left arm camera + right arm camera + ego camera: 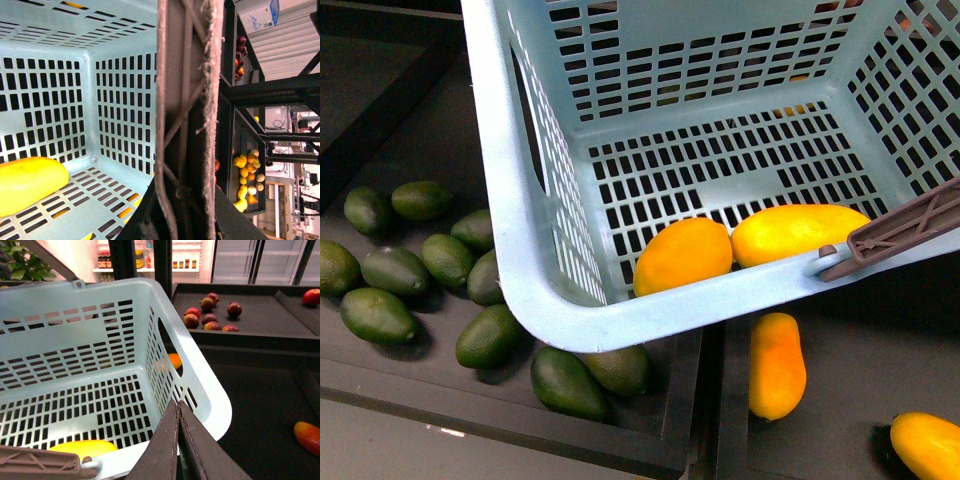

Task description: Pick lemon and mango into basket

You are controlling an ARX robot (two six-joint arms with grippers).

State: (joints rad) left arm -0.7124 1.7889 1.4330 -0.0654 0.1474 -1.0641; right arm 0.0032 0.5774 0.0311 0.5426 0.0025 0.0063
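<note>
Lemon (683,255) and mango (800,232) lie side by side on the slatted floor of the pale blue basket (620,320), touching each other and pressed against its near wall. The mango is the plump orange one on the left, the lemon the longer yellow one on the right. The basket looks tilted in the front view, and its rounded near corner overlaps a heap of dark green avocados (395,270) lying in a dark tray (440,395).

The brown ribbed handle (910,222) crosses the basket's right-hand rim. In the left wrist view that handle fills the middle of the picture at very close range. The left end effector (185,217) shows only as a dark mass at its foot and appears clenched on the handle.

The right end effector (177,406) hangs just outside the basket's rim, its two dark fingers pressed together with nothing between them.

Below the basket, on a dark shelf (860,340), lies a loose long orange fruit (777,365), with another yellow-orange fruit (925,445) near the corner. Further back, the right wrist view shows a cluster of small red fruit (210,317) in a tray
</note>
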